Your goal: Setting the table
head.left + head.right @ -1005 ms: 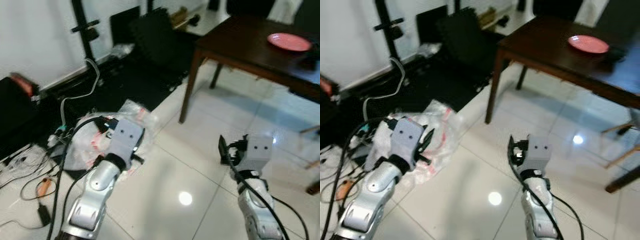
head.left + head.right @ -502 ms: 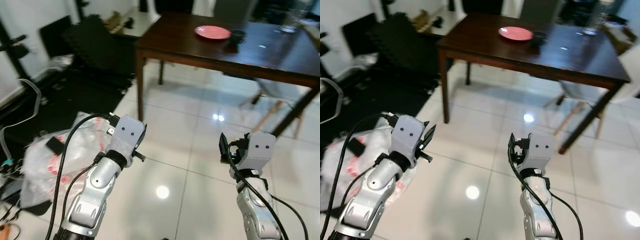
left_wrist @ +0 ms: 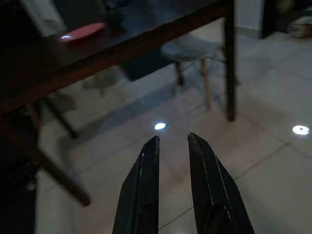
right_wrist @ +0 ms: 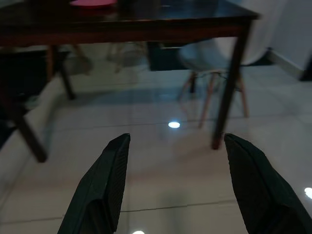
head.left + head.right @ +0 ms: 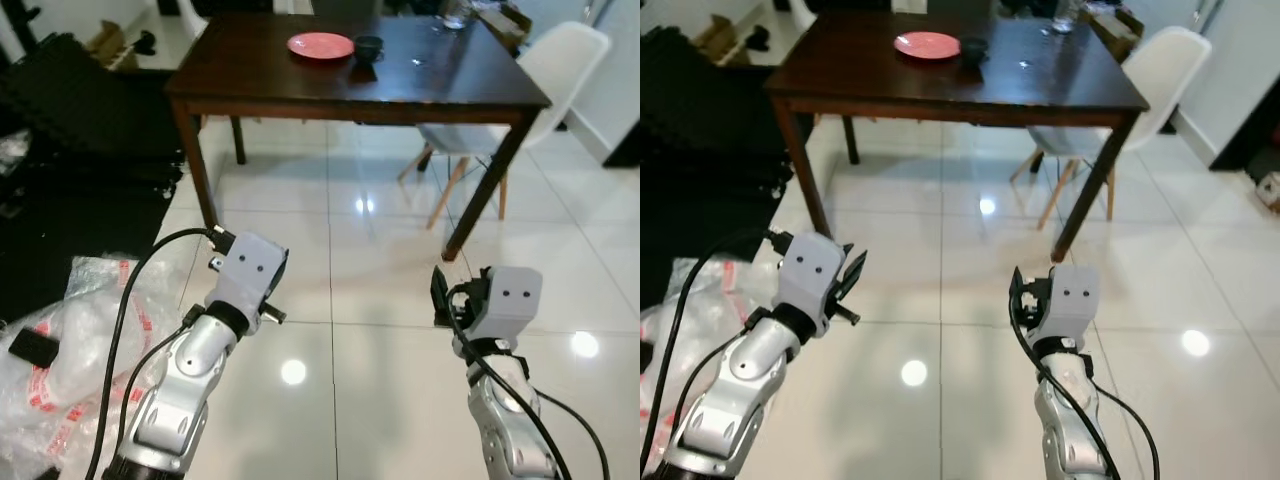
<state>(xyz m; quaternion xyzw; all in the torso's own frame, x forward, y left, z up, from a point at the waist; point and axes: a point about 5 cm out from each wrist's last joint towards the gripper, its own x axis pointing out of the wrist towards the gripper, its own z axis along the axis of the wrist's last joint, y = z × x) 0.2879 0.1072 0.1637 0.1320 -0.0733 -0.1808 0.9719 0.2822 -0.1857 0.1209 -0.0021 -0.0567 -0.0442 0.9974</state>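
Note:
A dark wooden table [image 5: 250,80] stands ahead, across the tiled floor. On its far side lie a pink plate [image 5: 320,45] and a dark cup [image 5: 368,48], with a clear glass [image 5: 455,14] near the back edge. Both arms are raised in front of me over the floor, well short of the table. My left gripper [image 3: 173,139] points at the table with its fingers nearly together and nothing between them. My right gripper [image 4: 175,139] is spread wide and empty. The plate [image 3: 80,31] also appears in the left wrist view.
A white chair [image 5: 545,70] with wooden legs is tucked at the table's right side. A crumpled clear plastic bag [image 5: 50,330] lies on the floor at my left. Black mats [image 5: 70,110] cover the floor left of the table. Glossy white tiles stretch ahead.
The view has swung to the right, so the table now stands in the upper middle and the bag sits at the left edge. Both arms have turned with the view.

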